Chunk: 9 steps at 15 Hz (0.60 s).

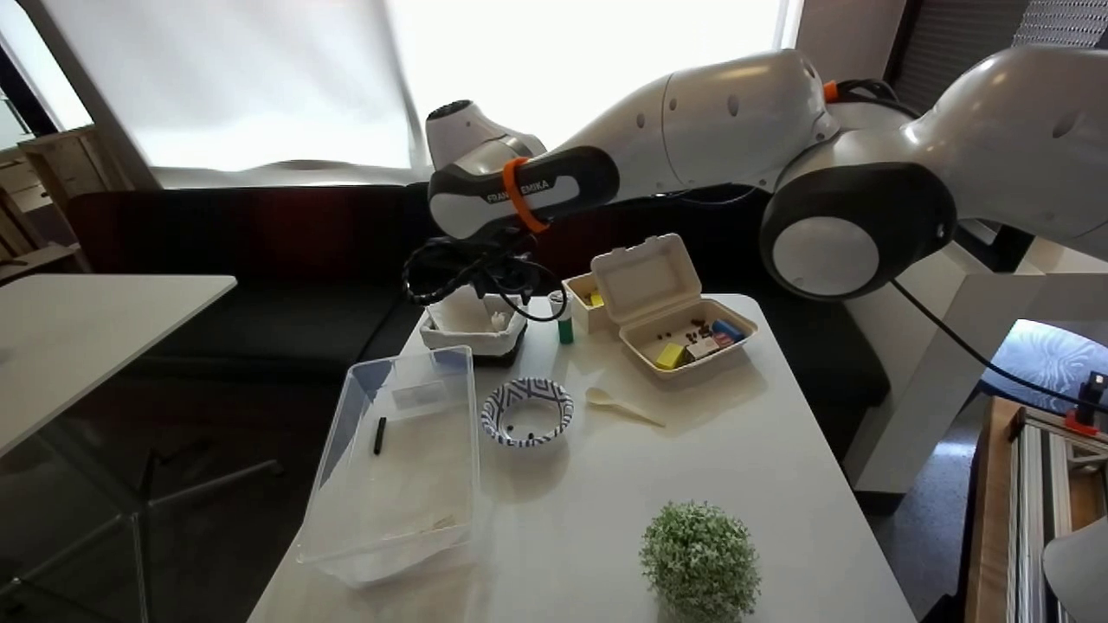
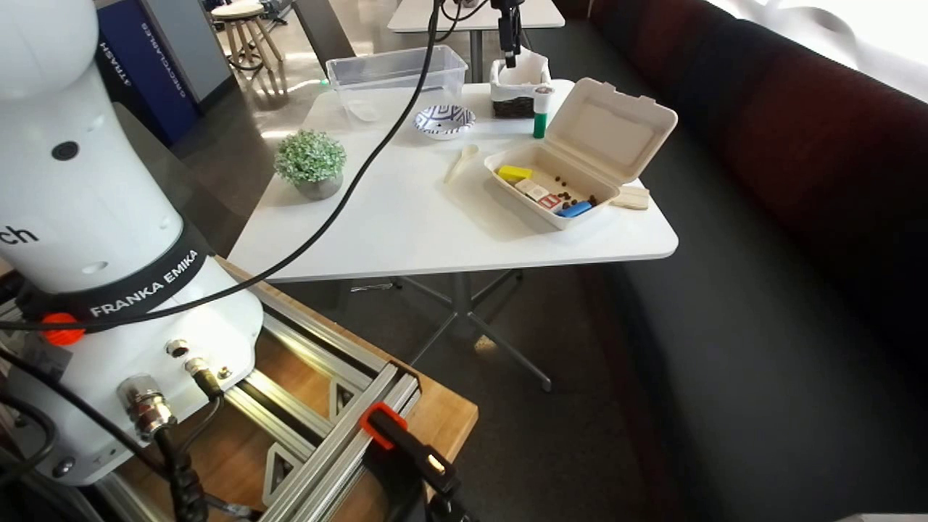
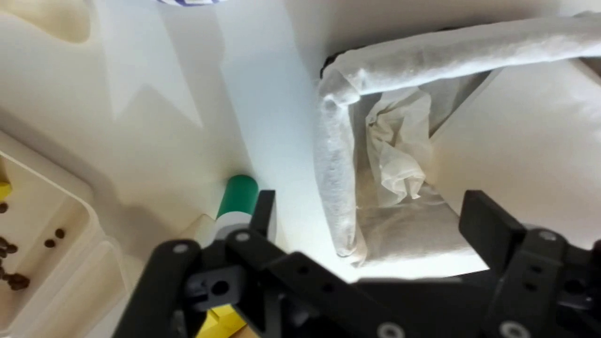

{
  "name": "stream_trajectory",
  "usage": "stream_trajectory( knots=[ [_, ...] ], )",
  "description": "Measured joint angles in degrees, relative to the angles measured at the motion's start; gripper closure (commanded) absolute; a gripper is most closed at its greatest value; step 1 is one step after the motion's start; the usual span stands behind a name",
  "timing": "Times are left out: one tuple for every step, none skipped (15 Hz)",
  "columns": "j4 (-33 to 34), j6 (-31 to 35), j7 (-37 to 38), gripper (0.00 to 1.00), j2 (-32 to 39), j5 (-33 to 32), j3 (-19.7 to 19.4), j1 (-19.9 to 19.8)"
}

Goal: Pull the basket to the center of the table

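In an exterior view, our white table (image 2: 391, 232) carries the basket (image 2: 511, 107) near its far right corner, a green-and-white tube (image 2: 540, 125) upright just beside it. Toward the near right corner sits an open takeout box (image 2: 580, 168), a smaller pale box (image 1: 592, 318) partly behind its lid (image 1: 647, 281). Along the far edge runs a clear bin (image 2: 377, 87), a patterned bowl (image 2: 451, 118) just beside it. We find a spoon (image 2: 462, 161) well inside the edges, a potted plant (image 2: 312, 158) near the left.

Basket (image 3: 335, 169) cut off at wrist view's right, takeout box (image 3: 47, 172) left, bowl (image 3: 191, 2) top
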Motion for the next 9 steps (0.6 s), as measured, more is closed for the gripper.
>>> stream_trajectory(
  knots=[
    [0.0,-1.0,0.4,0.0,0.2,0.0,-0.1,0.0],
    [0.1,-2.0,0.6,0.0,0.4,0.0,-0.1,-0.1],
    [0.1,-3.0,0.6,0.0,0.5,0.1,-0.1,-0.2],
    [0.1,-3.9,0.6,0.0,0.6,0.1,-0.1,-0.2],
    [0.1,-4.5,0.6,0.0,0.7,0.2,0.0,-0.3],
    [0.1,-4.8,0.6,0.0,0.8,0.3,0.1,-0.5],
    [0.1,-5.0,0.6,0.0,1.0,0.6,0.3,-0.6],
    [0.1,-5.1,0.6,0.0,1.1,0.8,0.5,-0.8],
    [0.1,-5.3,0.6,0.0,1.2,1.1,0.9,-1.0]
  ],
)
